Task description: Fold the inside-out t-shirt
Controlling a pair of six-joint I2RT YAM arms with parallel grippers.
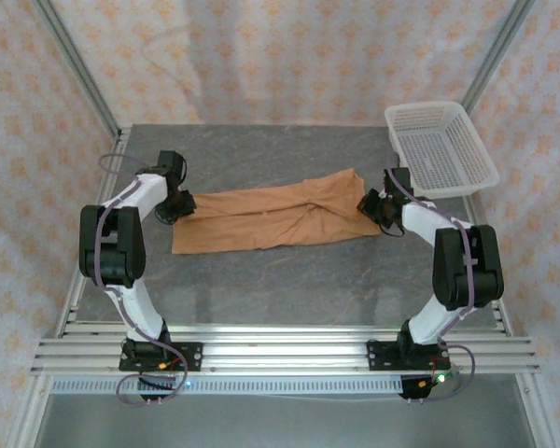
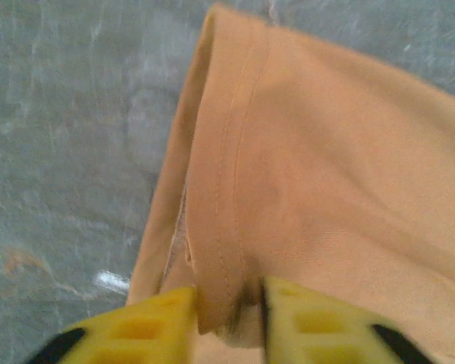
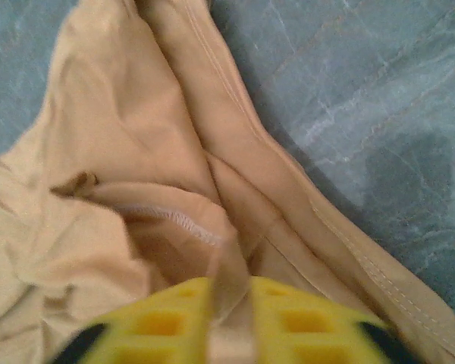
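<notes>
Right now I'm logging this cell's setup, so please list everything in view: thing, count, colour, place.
t-shirt: one, orange-tan, lying as a long flat strip across the middle of the table, seams showing.
basket: one, white mesh, far right corner of the table.
table: one, grey stone-look, under everything.
curtains: pale with an orange print, around the far and side edges.
rails: silver metal, along the near edge, carrying the arm bases.
left gripper: one, yellow fingers, at the shirt's left end, jaws apart around a hem fold.
right gripper: one, yellow fingers, at the shirt's right end, cloth between its jaws.
</notes>
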